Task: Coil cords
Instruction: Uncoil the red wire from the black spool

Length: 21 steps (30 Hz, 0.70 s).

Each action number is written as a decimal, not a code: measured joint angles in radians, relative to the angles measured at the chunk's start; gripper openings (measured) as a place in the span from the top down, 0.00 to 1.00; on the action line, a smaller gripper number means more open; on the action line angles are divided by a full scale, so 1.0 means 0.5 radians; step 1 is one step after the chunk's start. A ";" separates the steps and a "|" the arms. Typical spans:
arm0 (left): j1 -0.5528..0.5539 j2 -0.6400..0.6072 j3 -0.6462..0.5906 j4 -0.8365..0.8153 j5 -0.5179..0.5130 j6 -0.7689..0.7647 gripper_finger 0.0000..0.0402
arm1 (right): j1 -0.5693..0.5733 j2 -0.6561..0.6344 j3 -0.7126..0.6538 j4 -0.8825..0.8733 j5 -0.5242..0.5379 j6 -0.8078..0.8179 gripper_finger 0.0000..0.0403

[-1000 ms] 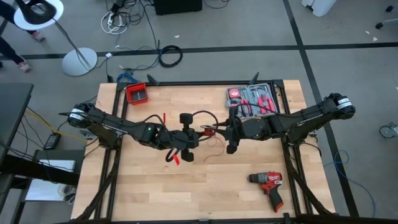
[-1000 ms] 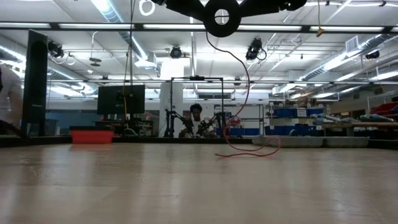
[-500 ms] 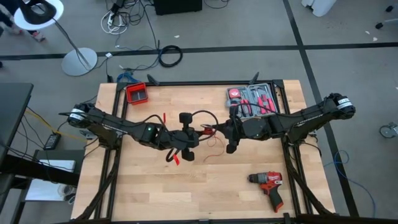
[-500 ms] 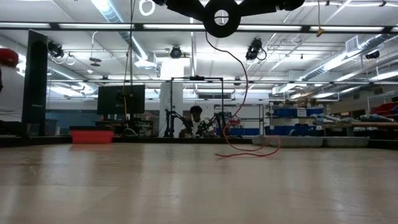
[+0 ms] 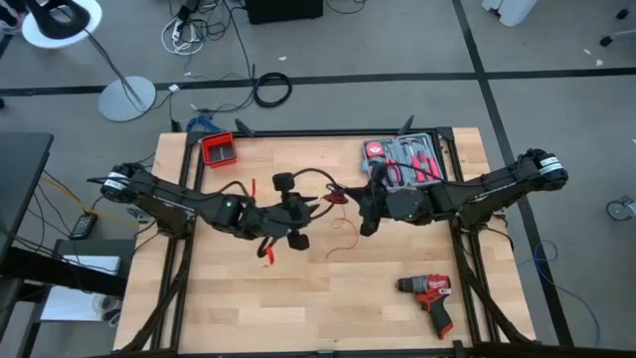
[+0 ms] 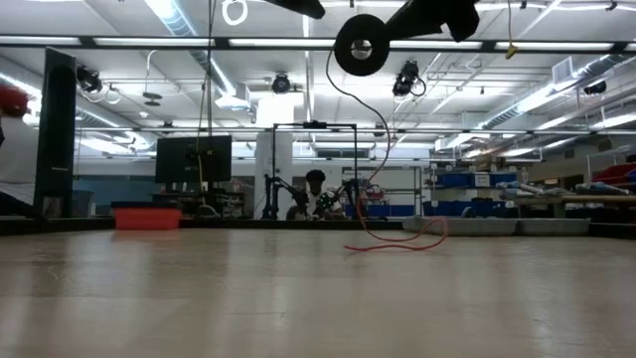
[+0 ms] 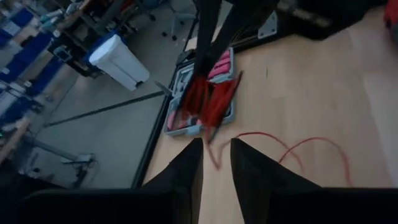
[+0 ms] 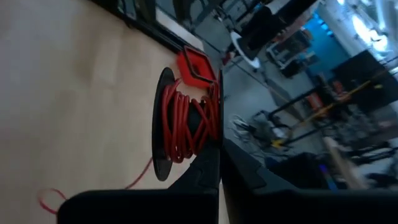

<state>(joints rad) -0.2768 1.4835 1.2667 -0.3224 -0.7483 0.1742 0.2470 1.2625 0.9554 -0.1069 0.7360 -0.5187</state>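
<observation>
Both arms meet over the middle of the wooden desk [image 5: 248, 308], held up off its surface. Left gripper [image 5: 291, 211] sits just left of centre; in its wrist view the two dark fingers [image 7: 186, 169] stand slightly apart with nothing between them. Right gripper [image 5: 364, 206] is just right of centre, jaws together; whether they pinch the wire I cannot tell.

The cords [image 5: 333, 195] hang between the two grippers: a spool of red wire in the gap, a thin black wire arcing from the left gripper's side toward it, and a thin red wire [image 5: 343, 242] trailing down onto the desk in a loose curl. Right wrist view shows a black spool [image 8: 163, 124] wound with red wire [image 8: 180, 124]. In the low view the spool [image 6: 359, 47] hangs high above the desk with wire dropping from it to a red loop on the surface [image 6: 397, 242].

Red drill [image 5: 429, 293] lies near right. Tool case [image 5: 405, 159] far right. Small red bin [image 5: 218, 149] far left.
</observation>
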 joint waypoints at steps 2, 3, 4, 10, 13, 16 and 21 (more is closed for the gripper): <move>0.000 0.000 0.000 -0.022 0.029 -0.088 0.78 | 0.007 0.000 -0.001 -0.001 0.055 -0.117 1.00; 0.002 0.011 0.000 -0.036 0.046 -0.138 0.78 | 0.014 0.000 -0.001 0.010 0.095 -0.160 1.00; 0.004 0.019 0.000 -0.050 0.055 -0.184 0.78 | 0.022 0.000 -0.001 0.026 0.145 -0.197 1.00; 0.043 0.026 -0.002 -0.126 -0.003 -0.415 0.78 | 0.068 0.000 -0.002 0.204 0.285 -0.374 1.00; 0.078 0.031 -0.017 -0.125 -0.070 -0.470 0.78 | 0.088 0.000 -0.002 0.295 0.275 -0.399 1.00; 0.108 0.031 -0.022 -0.130 -0.080 -0.507 0.78 | 0.108 0.000 -0.002 0.327 0.271 -0.406 1.00; 0.126 0.031 -0.023 -0.128 -0.061 -0.514 0.75 | 0.146 0.001 -0.002 0.340 0.266 -0.438 1.00</move>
<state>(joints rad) -0.2139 1.4990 1.2553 -0.3863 -0.7786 -0.0830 0.3202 1.2629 0.9543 0.0631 0.8688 -0.7378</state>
